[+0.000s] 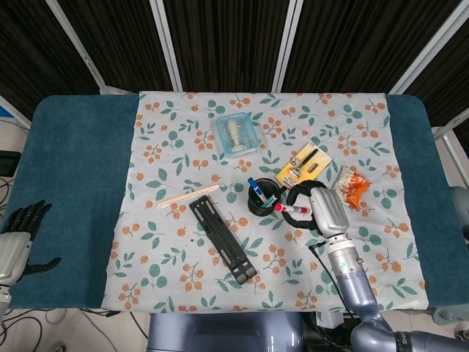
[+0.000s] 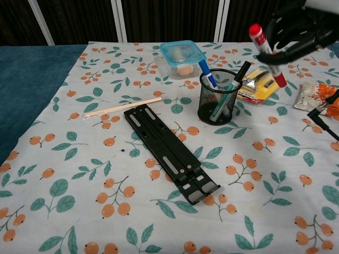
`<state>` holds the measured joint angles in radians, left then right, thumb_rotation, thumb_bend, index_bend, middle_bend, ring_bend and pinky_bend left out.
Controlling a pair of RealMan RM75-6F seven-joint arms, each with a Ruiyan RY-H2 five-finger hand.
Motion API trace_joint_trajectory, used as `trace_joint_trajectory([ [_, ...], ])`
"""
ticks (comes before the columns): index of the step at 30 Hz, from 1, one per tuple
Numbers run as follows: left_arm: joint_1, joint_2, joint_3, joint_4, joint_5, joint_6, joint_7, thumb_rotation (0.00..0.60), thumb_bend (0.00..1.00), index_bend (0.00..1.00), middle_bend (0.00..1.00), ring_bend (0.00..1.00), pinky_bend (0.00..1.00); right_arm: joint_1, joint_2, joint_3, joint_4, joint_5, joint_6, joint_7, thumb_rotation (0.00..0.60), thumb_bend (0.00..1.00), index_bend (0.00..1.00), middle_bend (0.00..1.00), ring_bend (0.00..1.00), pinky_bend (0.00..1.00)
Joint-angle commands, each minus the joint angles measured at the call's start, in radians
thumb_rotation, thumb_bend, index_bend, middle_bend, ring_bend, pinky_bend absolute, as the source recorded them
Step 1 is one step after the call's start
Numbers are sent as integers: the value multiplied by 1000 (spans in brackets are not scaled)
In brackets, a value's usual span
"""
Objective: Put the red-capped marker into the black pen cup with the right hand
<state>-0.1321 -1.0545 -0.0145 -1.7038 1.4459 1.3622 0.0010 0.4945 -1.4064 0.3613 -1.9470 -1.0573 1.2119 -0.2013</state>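
Observation:
My right hand (image 1: pixel 325 210) (image 2: pixel 303 22) grips the red-capped marker (image 1: pixel 293 208) (image 2: pixel 268 55) and holds it in the air, just right of the black mesh pen cup (image 1: pixel 262 199) (image 2: pixel 219 97). In the chest view the marker is tilted with its red cap uppermost, higher than the cup's rim. The cup stands upright and holds a blue-capped marker and a green pen with a black cap. My left hand (image 1: pixel 17 236) hangs above the blue table edge at the far left, fingers apart and holding nothing.
A black folding stand (image 1: pixel 223 239) (image 2: pixel 169 153) lies left of the cup, with a wooden stick (image 1: pixel 187 196) beyond it. A blue-lidded box (image 1: pixel 236 134) lies behind and slightly left of the cup; a yellow blister pack (image 1: pixel 304 168) and a snack packet (image 1: pixel 349 187) lie behind and right of the cup.

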Motion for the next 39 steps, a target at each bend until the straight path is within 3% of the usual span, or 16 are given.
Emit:
trace_joint_trajectory([
  [1, 0, 0, 0, 0, -2, -1, -1, 600, 33, 0, 0, 0, 0, 36, -5, 100, -110, 166, 39, -1, 600, 595, 749, 574, 340, 291],
  [6, -2, 2, -1, -3, -4, -4, -5, 600, 32, 0, 0, 0, 0, 87, -43, 135, -136, 274, 50, -25, 600, 595, 749, 575, 341, 292],
  [12, -1, 5, 5, -5, 6, -6, -10, 600, 33, 0, 0, 0, 0, 168, -157, 150, -84, 312, 98, -54, 600, 595, 749, 575, 341, 291],
  [21, -5, 11, 6, -5, 3, -16, -26, 600, 33, 0, 0, 0, 0, 251, -299, 138, 93, 305, 127, -72, 600, 595, 749, 575, 340, 292],
  [39, -9, 16, 3, -11, -12, -26, -26, 600, 32, 0, 0, 0, 0, 262, -380, 177, 278, 347, 146, -46, 600, 591, 749, 571, 332, 291],
])
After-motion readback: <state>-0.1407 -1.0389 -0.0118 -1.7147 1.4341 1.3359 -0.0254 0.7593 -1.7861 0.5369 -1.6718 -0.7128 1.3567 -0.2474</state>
